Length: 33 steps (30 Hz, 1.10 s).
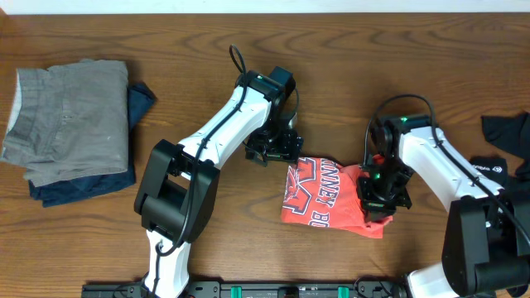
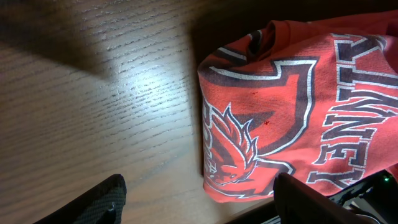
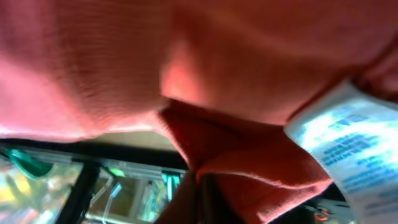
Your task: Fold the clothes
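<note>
The coral-red T-shirt (image 1: 323, 194) lies bunched and partly folded on the table's middle, its white-and-dark print facing up. My left gripper (image 1: 273, 149) hovers open just beyond the shirt's far left corner. In the left wrist view its two fingers (image 2: 199, 208) straddle the shirt's printed edge (image 2: 292, 106) without touching it. My right gripper (image 1: 383, 199) is shut on the shirt's right edge. The right wrist view is filled with red cloth (image 3: 124, 62) pinched at my fingers (image 3: 205, 199), with a white care label (image 3: 354, 149) showing. A black garment (image 1: 505, 132) with a small white logo lies at the right edge.
A stack of folded clothes, grey (image 1: 66, 120) over navy (image 1: 137, 103), sits at the far left. Bare wooden table (image 1: 232, 240) surrounds the shirt. A black rail (image 1: 248, 290) runs along the front edge.
</note>
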Available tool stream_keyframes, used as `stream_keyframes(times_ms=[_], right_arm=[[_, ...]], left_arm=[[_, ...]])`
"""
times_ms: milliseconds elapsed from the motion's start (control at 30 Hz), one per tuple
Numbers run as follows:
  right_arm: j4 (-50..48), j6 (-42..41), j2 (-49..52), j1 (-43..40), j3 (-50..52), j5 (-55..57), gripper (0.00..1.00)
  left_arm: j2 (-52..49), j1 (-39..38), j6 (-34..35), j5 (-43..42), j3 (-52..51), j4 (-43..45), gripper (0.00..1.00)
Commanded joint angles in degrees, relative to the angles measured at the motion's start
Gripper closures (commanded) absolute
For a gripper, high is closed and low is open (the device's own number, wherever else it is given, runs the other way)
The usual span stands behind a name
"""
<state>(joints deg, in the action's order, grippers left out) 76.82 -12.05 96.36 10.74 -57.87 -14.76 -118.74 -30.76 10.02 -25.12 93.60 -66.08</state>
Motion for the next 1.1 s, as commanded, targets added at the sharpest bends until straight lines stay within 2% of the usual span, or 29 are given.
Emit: stream_keyframes(times_ms=[0, 100, 233, 367, 567, 833, 967, 1067], right_arm=[[-0.8, -5.3, -0.9, -0.2, 0.7, 2.7, 0.99], [-0.5, -11.2, -0.9, -0.2, 0.7, 8.7, 0.99], [1.5, -24.1, -0.9, -1.1, 0.7, 20.0, 0.99], [1.2, -32.2, -0.9, -2.8, 0.7, 23.5, 0.99], [0.2, -31.6, -0.9, -3.2, 0.7, 22.3, 0.96], [-0.7, -34.6, -0.9, -3.3, 0.7, 23.1, 0.97], [-5.1, -21.8, -1.8, -3.2, 0.7, 13.3, 0.99], [-5.9, -20.6, -5.3, -3.2, 0.7, 9.7, 0.99]], left_arm=[[-0.6, 0.0, -1.0, 0.1, -0.4, -0.2, 0.23], [-0.6, 0.0, -1.0, 0.1, -0.4, -0.2, 0.23], [-0.6, 0.0, -1.0, 0.1, -0.4, -0.2, 0.23], [-0.6, 0.0, -1.0, 0.1, -0.4, -0.3, 0.23], [-0.6, 0.0, -1.0, 0.1, -0.4, -0.2, 0.23], [-0.6, 0.0, -1.0, 0.1, -0.4, 1.9, 0.23], [-0.6, 0.0, -1.2, 0.1, -0.4, 5.7, 0.23], [-0.7, 0.0, -3.6, 0.1, -0.4, 8.6, 0.23]])
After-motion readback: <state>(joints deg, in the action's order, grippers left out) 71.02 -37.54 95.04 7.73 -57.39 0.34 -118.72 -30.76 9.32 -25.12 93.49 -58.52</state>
